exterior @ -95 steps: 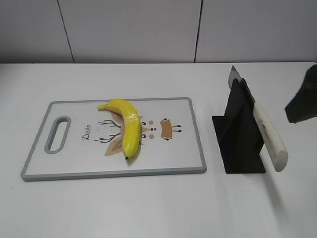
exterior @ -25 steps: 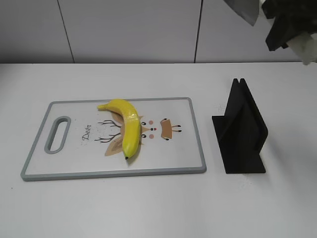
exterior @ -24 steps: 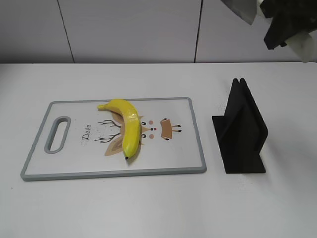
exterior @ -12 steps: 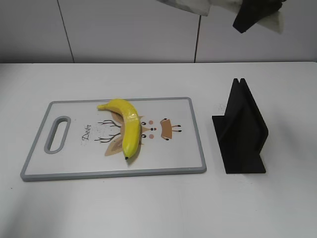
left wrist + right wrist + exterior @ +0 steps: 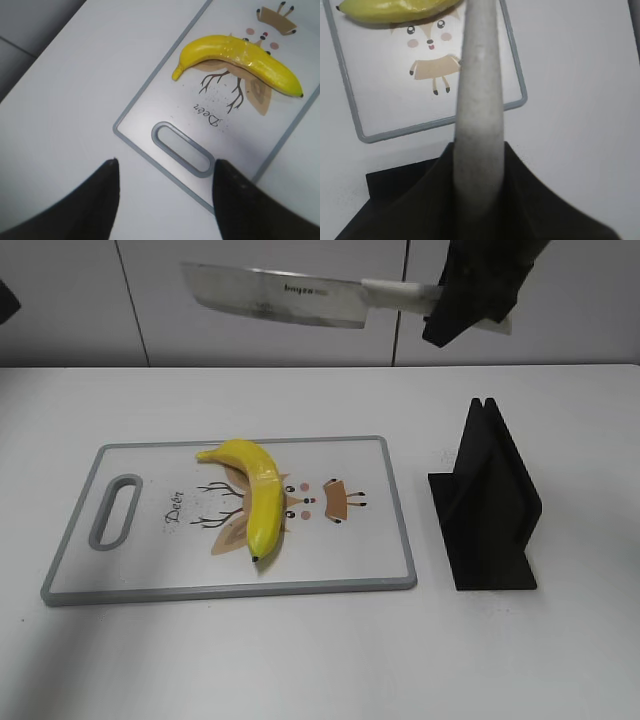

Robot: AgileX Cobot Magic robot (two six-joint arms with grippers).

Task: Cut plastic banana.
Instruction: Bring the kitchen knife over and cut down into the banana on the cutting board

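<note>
A yellow plastic banana (image 5: 255,495) lies on the grey-rimmed cutting board (image 5: 392,502); it also shows in the left wrist view (image 5: 240,57) and at the top edge of the right wrist view (image 5: 395,9). My right gripper (image 5: 470,295) is shut on the white handle of a cleaver knife (image 5: 275,295). It holds the knife high above the board, blade pointing left. The handle (image 5: 477,100) fills the middle of the right wrist view. My left gripper (image 5: 165,192) is open and empty above the table, off the board's handle-slot end (image 5: 180,148).
A black knife stand (image 5: 485,505) stands empty on the white table, right of the board. A white panelled wall runs behind the table. The left arm barely shows at the top left edge of the exterior view (image 5: 5,300).
The knife was lifted out of the black stand and carried up and leftward. It is now level above the board with the whole blade in view.
</note>
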